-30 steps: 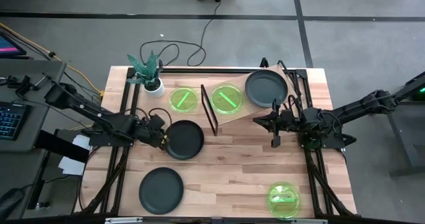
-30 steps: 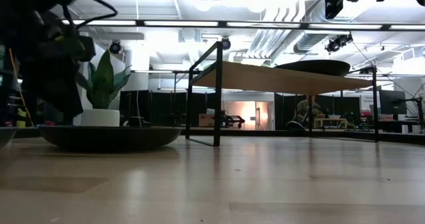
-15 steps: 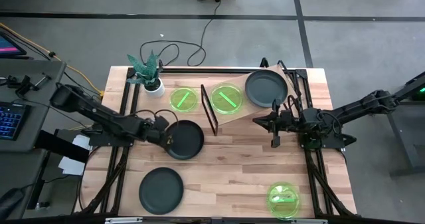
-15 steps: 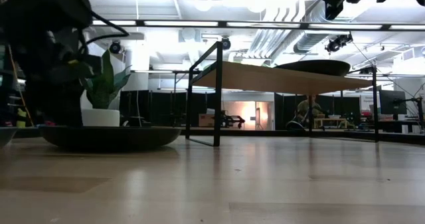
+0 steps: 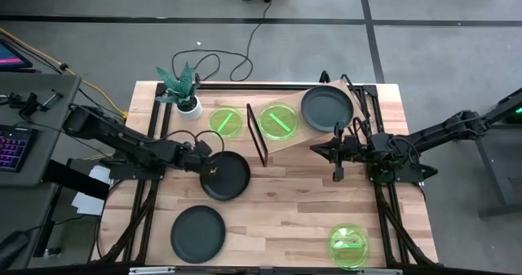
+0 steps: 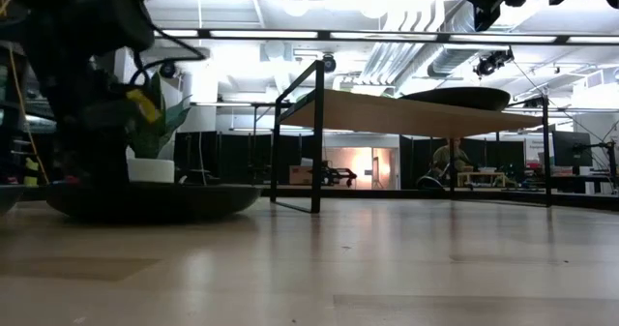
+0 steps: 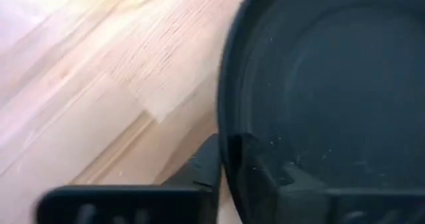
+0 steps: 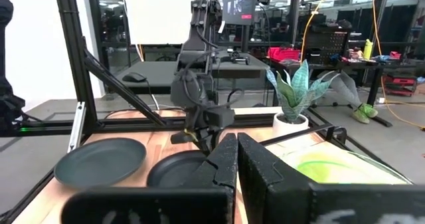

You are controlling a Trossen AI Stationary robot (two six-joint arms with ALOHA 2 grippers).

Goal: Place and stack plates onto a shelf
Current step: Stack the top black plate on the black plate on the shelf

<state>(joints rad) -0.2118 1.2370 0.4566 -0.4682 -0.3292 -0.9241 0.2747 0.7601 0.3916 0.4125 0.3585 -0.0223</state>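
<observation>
A dark grey plate (image 5: 228, 177) lies flat on the table left of centre, with my left gripper (image 5: 209, 166) shut on its left rim. The rim also shows close up in the left wrist view (image 7: 232, 159). The shelf (image 5: 298, 138), a tilted light-wood board on a black frame, carries a green plate (image 5: 277, 121) and another dark grey plate (image 5: 327, 108). My right gripper (image 5: 316, 148) hovers shut beside the shelf's right part, holding nothing. One more green plate (image 5: 226, 121) lies on the table left of the shelf. My left gripper pinches the plate's left rim (image 7: 227, 111) between its two fingers, one finger (image 7: 202, 169) outside the rim and the other inside the plate's hollow. The fingers come in low from the table's left side. The plate rests on the table (image 6: 155, 200).
A third dark grey plate (image 5: 197, 232) lies near the front left and a green plate (image 5: 348, 244) near the front right. A white pot with a plant (image 5: 183, 90) stands at the far left. Bare tabletop (image 5: 285, 201) stretches between the plates.
My left gripper has moved down onto the dark grey plate's left rim, and has shut on it. The plate still lies on the table.
</observation>
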